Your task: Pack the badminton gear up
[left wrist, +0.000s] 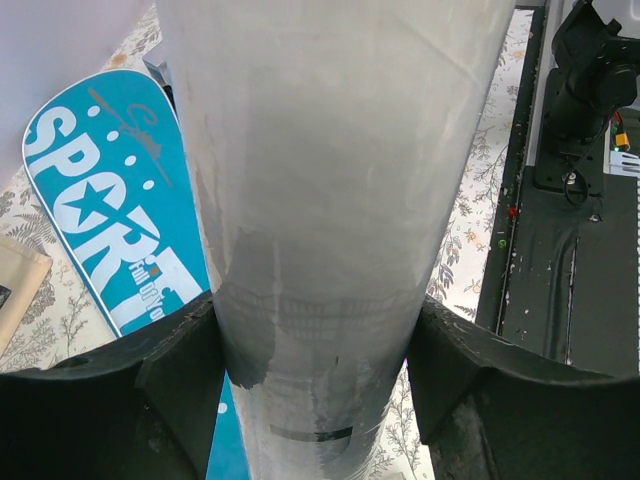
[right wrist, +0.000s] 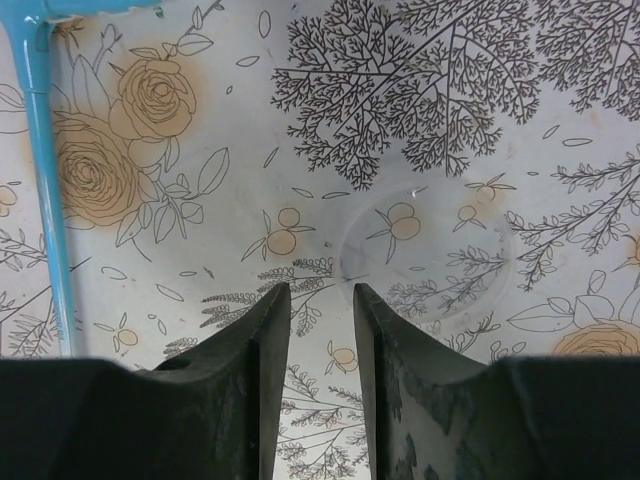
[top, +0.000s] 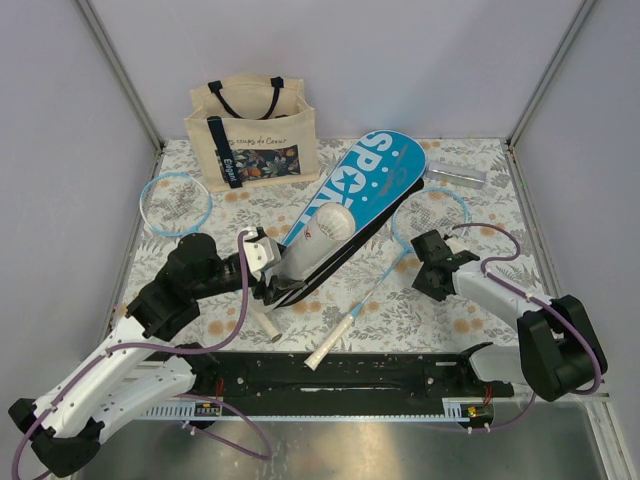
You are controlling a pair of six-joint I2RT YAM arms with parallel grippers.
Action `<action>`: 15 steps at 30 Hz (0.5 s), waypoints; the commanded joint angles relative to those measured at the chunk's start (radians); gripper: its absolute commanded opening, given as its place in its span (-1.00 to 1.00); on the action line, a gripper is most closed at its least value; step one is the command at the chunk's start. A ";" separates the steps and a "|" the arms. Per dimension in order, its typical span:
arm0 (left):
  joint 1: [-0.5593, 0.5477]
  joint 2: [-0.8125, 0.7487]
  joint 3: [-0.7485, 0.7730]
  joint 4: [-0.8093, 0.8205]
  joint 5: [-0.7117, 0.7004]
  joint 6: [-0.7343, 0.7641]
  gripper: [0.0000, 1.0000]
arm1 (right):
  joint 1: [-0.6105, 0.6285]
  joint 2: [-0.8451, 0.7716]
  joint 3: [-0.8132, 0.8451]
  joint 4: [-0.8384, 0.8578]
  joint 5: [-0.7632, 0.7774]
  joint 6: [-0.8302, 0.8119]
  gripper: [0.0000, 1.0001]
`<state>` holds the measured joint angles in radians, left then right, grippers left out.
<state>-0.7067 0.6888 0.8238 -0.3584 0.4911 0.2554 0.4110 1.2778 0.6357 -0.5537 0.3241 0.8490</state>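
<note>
My left gripper [top: 268, 278] is shut on the white cylindrical tube [top: 318, 238], which it holds at a slant over the lower end of the blue SPORT case [top: 365, 180]. In the left wrist view the tube [left wrist: 330, 180] fills the space between both fingers, with the case [left wrist: 105, 215] behind it. One racket's light-blue head [top: 175, 203] lies at the left, its shaft hidden under my left arm. The other racket [top: 372, 290] lies right of the case, its white handle near the front. My right gripper [top: 428, 262] hovers low beside that racket's head, narrowly open and empty [right wrist: 320, 295]. The blue frame [right wrist: 42, 200] shows at the left of that view.
A beige tote [top: 255, 135] with black straps stands at the back left. A silver flat object [top: 455, 177] lies at the back right. A faint clear round disc [right wrist: 425, 250] lies on the floral cloth just ahead of my right fingertips. Walls enclose the table.
</note>
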 commanded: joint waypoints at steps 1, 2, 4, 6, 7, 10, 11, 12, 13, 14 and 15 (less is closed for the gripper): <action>-0.010 -0.006 -0.002 0.107 0.029 0.033 -0.08 | -0.008 0.035 0.035 0.026 -0.020 -0.016 -0.27; -0.010 -0.005 -0.002 0.105 0.027 0.035 -0.08 | -0.008 0.040 0.032 0.029 -0.020 -0.015 -0.33; -0.011 -0.003 -0.003 0.105 0.024 0.038 -0.09 | -0.008 0.043 0.030 0.031 -0.022 -0.013 -0.43; -0.010 -0.005 -0.002 0.105 0.024 0.039 -0.09 | -0.008 0.041 0.027 0.031 -0.011 -0.014 -0.56; -0.013 -0.005 0.000 0.105 0.023 0.039 -0.09 | -0.008 0.037 0.022 0.032 -0.010 -0.013 -0.60; -0.011 -0.009 0.003 0.107 0.015 0.038 -0.10 | -0.008 0.028 0.019 0.032 0.001 -0.022 -0.74; -0.013 -0.011 0.003 0.104 0.012 0.038 -0.10 | -0.008 0.026 0.018 0.029 0.004 -0.024 -0.79; -0.013 -0.011 0.003 0.104 0.010 0.036 -0.10 | -0.009 0.025 0.015 0.031 0.006 -0.024 -0.83; -0.014 -0.012 0.006 0.105 0.009 0.035 -0.10 | -0.008 0.020 0.013 0.032 0.006 -0.027 -0.87; -0.014 -0.015 0.005 0.104 0.010 0.033 -0.11 | -0.008 0.018 0.013 0.032 0.007 -0.028 -0.90; -0.014 -0.015 0.005 0.104 0.007 0.033 -0.11 | -0.009 0.014 0.010 0.032 0.007 -0.030 -0.93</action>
<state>-0.7147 0.6891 0.8234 -0.3458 0.4904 0.2703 0.4103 1.3178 0.6357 -0.5423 0.3046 0.8291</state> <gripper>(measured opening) 0.675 0.069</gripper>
